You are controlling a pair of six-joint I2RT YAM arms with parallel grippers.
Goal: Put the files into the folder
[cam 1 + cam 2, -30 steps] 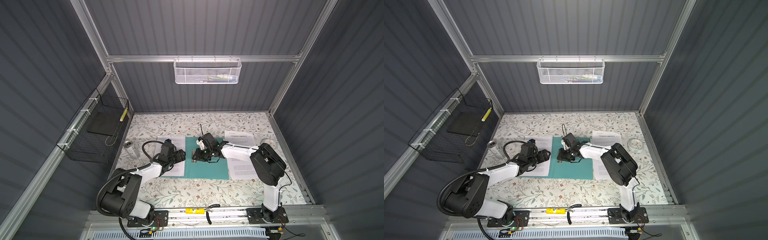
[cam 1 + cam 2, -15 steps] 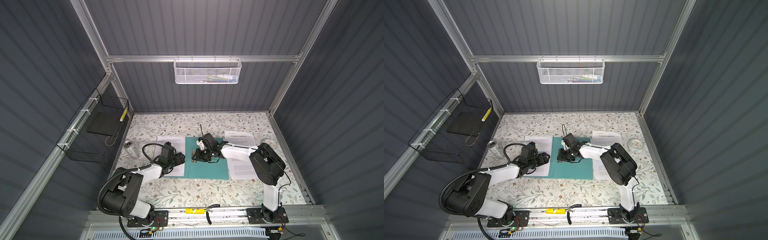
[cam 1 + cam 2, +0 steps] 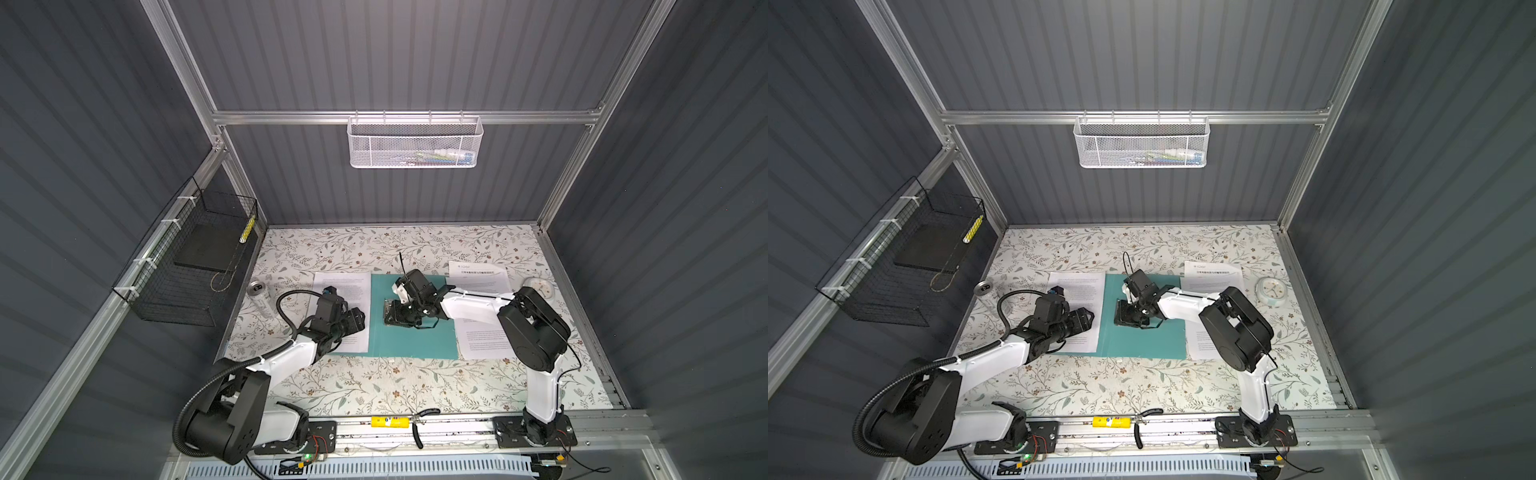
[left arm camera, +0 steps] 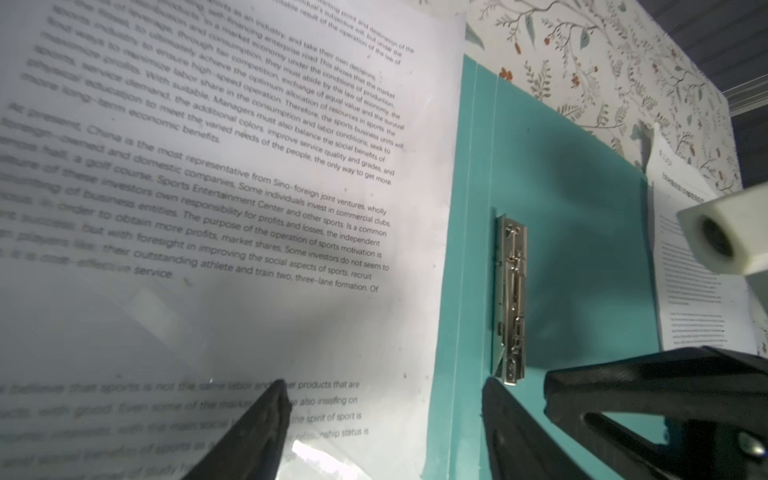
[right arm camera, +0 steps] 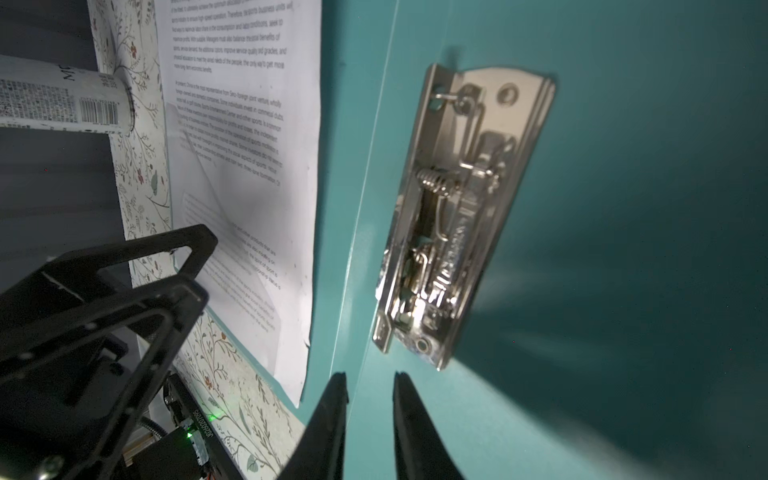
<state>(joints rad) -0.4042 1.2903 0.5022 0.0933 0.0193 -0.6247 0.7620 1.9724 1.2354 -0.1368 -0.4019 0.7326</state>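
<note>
The teal folder (image 3: 411, 336) lies open and flat in the middle of the table in both top views. Its metal clip (image 5: 457, 216) stands near the spine. One file sheet (image 3: 345, 286) rests on the folder's left flap. Two more files (image 3: 478, 272) (image 3: 484, 343) lie to the right of the folder, partly under the right arm. My left gripper (image 4: 384, 395) is open, low over that sheet's inner edge and the spine. My right gripper (image 5: 370, 382) hovers just short of the clip's end, its jaws a narrow gap apart with nothing between them.
A drinks can (image 3: 259, 297) stands left of the sheets and a small round clock (image 3: 538, 289) at the right. A black wire basket (image 3: 195, 266) hangs on the left wall, a white mesh basket (image 3: 415, 143) on the back rail. Pliers (image 3: 419, 424) lie on the front rail.
My left gripper has shifted a little toward the front and away from the folder's spine. The right gripper's jaws have drawn slightly closer together; that arm stays by the clip.
</note>
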